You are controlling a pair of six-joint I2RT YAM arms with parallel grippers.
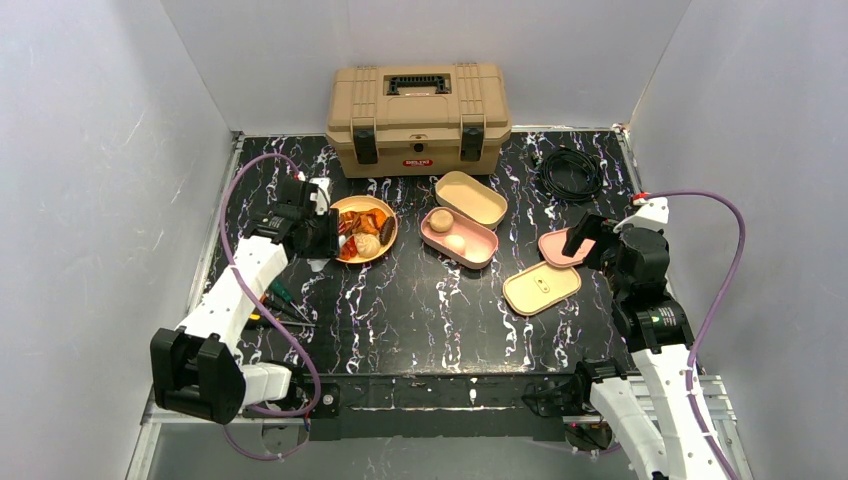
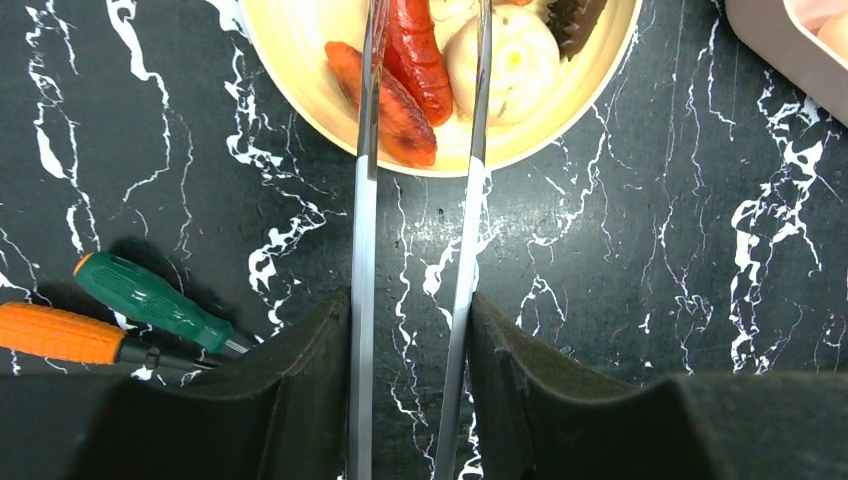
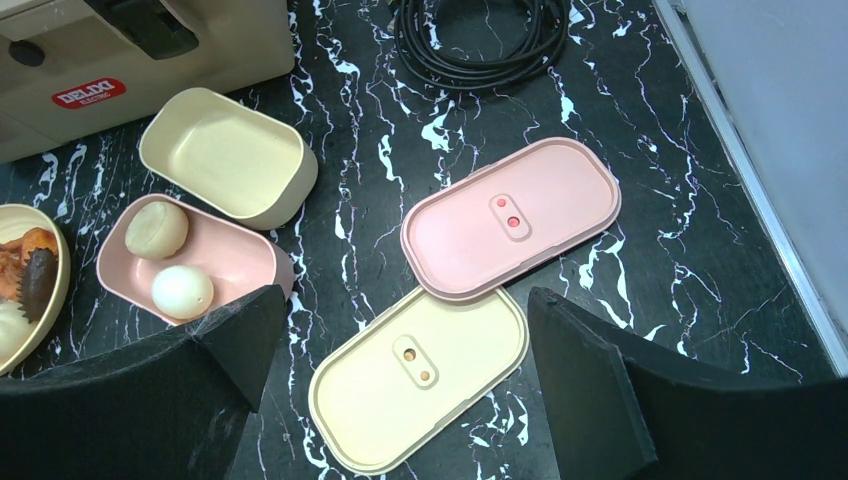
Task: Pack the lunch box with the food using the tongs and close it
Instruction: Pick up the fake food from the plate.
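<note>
My left gripper (image 2: pixel 410 312) is partly closed on the tongs (image 2: pixel 362 230), the soft dark pads pressing the two thin steel blades about midway along, so the tips stand a little apart over the yellow bowl (image 2: pixel 300 85). An orange-red chunk (image 2: pixel 418 55) lies between the tips, glossy and long like a slice of sausage. I judge this the pick to make. I would squeeze slowly, because the slick skin could shoot out of smooth metal, and grip it across its middle rather than its end. A second chunk (image 2: pixel 392 118) lies half under the left blade, so I would lift straight up to avoid dragging it along. The round tan bun (image 2: pixel 515 62) just beside looks soft and pleated, and the dark brown piece (image 2: pixel 575 20) behind it is ridged. The pink lunch box (image 3: pixel 235 255), a shallow matte plastic tray with rounded ends, already holds another bun (image 3: pixel 156 227) and the smooth white egg (image 3: pixel 182 291), leaving room on its near side. My right gripper (image 3: pixel 405 312) hangs wide open and empty above the pink lid (image 3: pixel 545 200) and the cream lid (image 3: pixel 460 390), both flat ovals.
</note>
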